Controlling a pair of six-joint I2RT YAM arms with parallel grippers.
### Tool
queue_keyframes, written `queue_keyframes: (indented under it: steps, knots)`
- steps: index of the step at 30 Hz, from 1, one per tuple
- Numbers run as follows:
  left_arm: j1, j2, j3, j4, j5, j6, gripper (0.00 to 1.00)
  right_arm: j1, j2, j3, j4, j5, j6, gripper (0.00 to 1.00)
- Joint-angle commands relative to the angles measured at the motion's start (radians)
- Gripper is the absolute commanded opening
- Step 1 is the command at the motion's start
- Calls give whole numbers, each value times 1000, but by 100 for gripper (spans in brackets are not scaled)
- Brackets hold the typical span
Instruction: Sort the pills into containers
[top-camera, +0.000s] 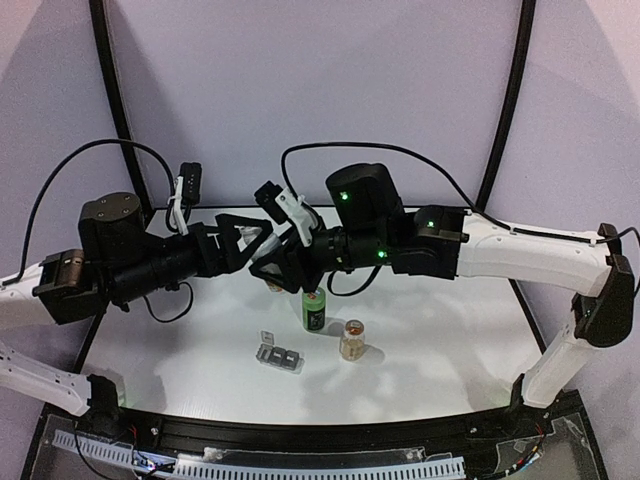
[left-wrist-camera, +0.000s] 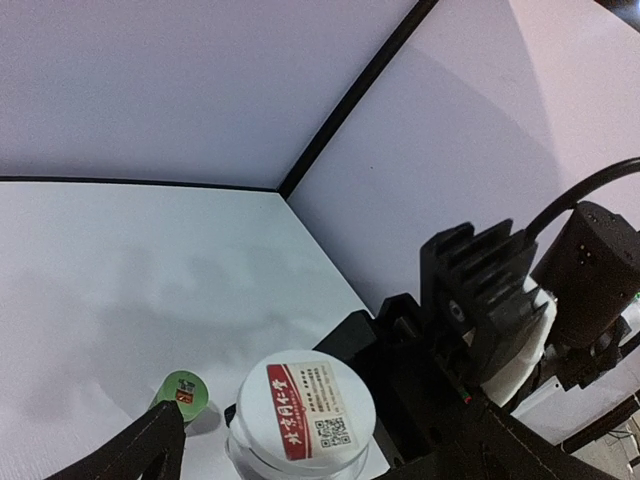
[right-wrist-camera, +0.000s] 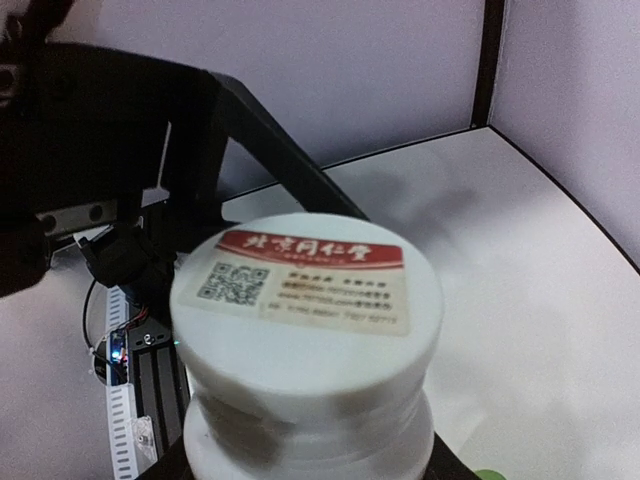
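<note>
Right jaws grip white bottle (right-wrist-camera: 300, 440) below its cap (left-wrist-camera: 300, 405); left jaws wide, cap between them (probably to twist it off while held steady). Pill box (top-camera: 279, 355) lies on tabletop (top-camera: 450, 330) below both jaws.

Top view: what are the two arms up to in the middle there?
The right hand holds a white-capped bottle up over the table. The left hand, open, is up at its cap without gripping it. A green bottle, an amber bottle and the pill box stand on the table, untouched.
</note>
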Motion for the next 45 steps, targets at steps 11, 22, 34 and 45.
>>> queue_keyframes:
  steps: [11,22,34,45]
  knots:
    - [-2,0,12,15,58,-12,99,8,77,87,-23,-28,14,14]
    - [-1,-17,40,-99,-48,-11,99,8,93,86,-91,-45,12,12]
    - [-1,7,66,-110,-29,0,99,8,116,99,-107,-45,17,11]
    - [-1,11,67,-235,-86,-84,99,8,100,108,-94,-41,17,11]
